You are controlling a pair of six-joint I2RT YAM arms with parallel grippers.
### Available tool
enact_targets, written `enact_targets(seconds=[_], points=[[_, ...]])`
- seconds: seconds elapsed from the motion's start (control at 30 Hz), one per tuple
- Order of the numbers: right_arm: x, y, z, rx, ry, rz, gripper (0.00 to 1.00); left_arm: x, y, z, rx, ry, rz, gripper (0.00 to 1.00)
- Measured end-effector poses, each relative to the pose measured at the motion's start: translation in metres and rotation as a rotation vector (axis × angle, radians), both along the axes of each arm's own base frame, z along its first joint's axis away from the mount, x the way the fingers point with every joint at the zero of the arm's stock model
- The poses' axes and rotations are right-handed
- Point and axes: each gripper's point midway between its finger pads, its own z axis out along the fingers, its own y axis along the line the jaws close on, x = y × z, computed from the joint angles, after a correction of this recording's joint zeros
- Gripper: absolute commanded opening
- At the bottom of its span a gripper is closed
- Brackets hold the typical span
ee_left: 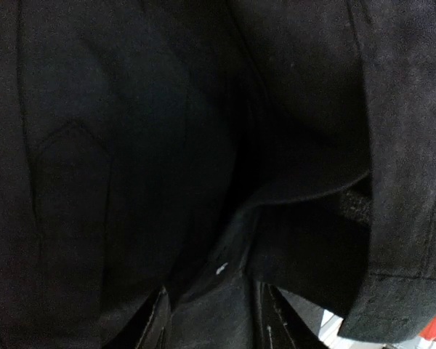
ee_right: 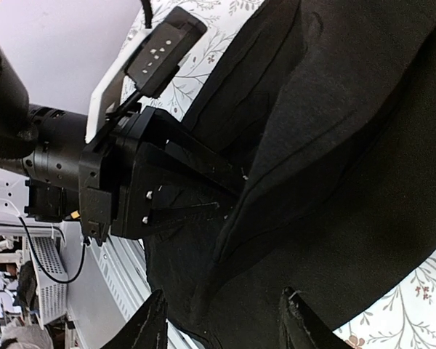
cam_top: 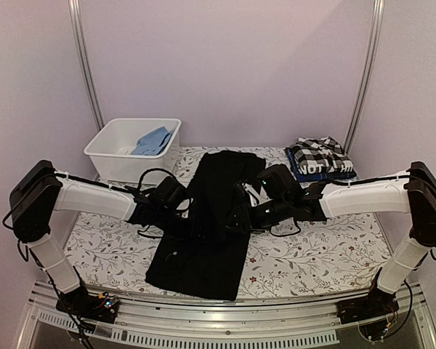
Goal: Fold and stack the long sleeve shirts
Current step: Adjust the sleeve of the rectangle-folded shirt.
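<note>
The black shirt (cam_top: 203, 251) lies lengthwise down the middle of the worktop (cam_top: 334, 240), its hem close to the near edge and bare flowered surface on both sides. My left claw (cam_top: 183, 207) is closing on a fold at its left edge. My right claw (ee_right: 221, 320) hangs over the right side, fingers apart (cloth beneath, none gripped). In the far-left corner a white bin (cam_top: 105, 156) holds blue cloth (cam_top: 151, 139). In the far-right corner the checked shirt (cam_top: 318, 153) sits atop the lettered one (cam_top: 323, 171).

white tub (cam_top: 112, 164) far-left, blue cloth (cam_top: 152, 140) inside | floral table cover (cam_top: 334, 240) | metal rail (cam_top: 225, 322) near edge | pale backdrop (cam_top: 225, 65)
</note>
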Motion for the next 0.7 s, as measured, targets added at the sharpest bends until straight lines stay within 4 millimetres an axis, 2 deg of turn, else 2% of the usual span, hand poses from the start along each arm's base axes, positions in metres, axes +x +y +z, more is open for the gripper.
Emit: enact_targets(seconds=[0.17,0.27,0.47,0.57,0.7], points=[[0.000,0.001,-0.012,-0.018,0.026,-0.004,0.36,0.002,-0.007,0.003,-0.008,-0.010,-0.011,0.12],[0.000,0.001,-0.021,-0.033,0.039,-0.004,0.28,0.002,-0.011,0.005,-0.014,-0.017,-0.019,0.02],[0.000,0.000,-0.025,-0.044,0.045,-0.007,0.06,-0.002,-0.012,0.017,-0.021,-0.040,-0.034,0.00],[-0.001,-0.001,-0.026,-0.047,0.050,-0.006,0.01,-0.005,-0.013,0.039,-0.036,-0.072,-0.046,0.00],[-0.005,-0.001,-0.028,-0.045,0.064,0.004,0.01,-0.009,-0.019,0.080,-0.075,-0.132,-0.086,0.00]])
